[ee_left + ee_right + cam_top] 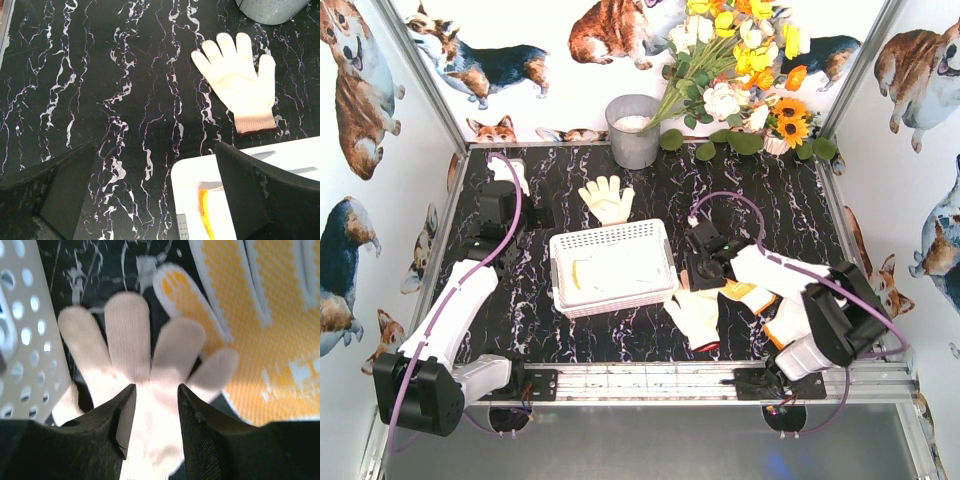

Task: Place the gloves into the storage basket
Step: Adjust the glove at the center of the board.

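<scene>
Knit cloth gloves (130,340), perforated plastic basket (620,301), smooth marbled table (770,200).

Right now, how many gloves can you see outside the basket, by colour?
Cream: 2, the far cream glove and the near cream glove.
Yellow: 1, the yellow glove.
Total: 3.

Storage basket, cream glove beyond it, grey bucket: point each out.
storage basket (620,303): top view, front lattice wall.
cream glove (609,204): top view, palm.
grey bucket (635,145): top view, side wall.
</scene>
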### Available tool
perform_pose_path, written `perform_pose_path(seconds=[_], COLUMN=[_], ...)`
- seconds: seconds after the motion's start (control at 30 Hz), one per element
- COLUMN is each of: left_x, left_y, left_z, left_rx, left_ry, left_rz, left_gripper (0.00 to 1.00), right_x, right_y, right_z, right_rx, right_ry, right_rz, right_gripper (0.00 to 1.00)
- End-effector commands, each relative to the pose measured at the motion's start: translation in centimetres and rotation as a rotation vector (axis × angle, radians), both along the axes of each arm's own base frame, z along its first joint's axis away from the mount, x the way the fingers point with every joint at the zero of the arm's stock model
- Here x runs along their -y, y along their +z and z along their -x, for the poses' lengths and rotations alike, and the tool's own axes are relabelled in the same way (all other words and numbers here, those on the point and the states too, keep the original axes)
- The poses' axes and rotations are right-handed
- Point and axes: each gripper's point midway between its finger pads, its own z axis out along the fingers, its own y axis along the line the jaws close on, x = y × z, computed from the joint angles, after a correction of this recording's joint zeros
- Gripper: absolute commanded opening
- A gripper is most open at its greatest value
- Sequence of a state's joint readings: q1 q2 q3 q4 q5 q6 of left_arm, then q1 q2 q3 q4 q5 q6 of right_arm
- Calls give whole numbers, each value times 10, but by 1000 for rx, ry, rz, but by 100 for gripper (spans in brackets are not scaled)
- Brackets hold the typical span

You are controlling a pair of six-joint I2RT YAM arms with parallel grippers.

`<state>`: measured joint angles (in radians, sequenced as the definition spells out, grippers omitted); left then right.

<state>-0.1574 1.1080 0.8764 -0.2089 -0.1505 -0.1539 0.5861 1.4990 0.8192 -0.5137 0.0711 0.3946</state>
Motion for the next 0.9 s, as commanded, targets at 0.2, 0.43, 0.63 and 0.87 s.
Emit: perform_pose_path(seconds=[0.2,0.43,0.63,0.87], left_x=[-2,-5,-7,-8], left_y=[11,14,14,16], left_z=[-3,1,2,5], left_rx=[30,43,44,53], left_ry=[0,13,21,27], left_rz=[8,3,-1,-2], left_gripper=[100,100,100,100], right_x=[29,23,22,20], right_y=[40,22,11,2], right_z=[58,85,107,126], right_rx=[-79,-162,-219,-285], right_ry=[-286,-322,-337,-343], right_rz=[-36,-123,-177,-214], right_gripper=[54,51,43,30])
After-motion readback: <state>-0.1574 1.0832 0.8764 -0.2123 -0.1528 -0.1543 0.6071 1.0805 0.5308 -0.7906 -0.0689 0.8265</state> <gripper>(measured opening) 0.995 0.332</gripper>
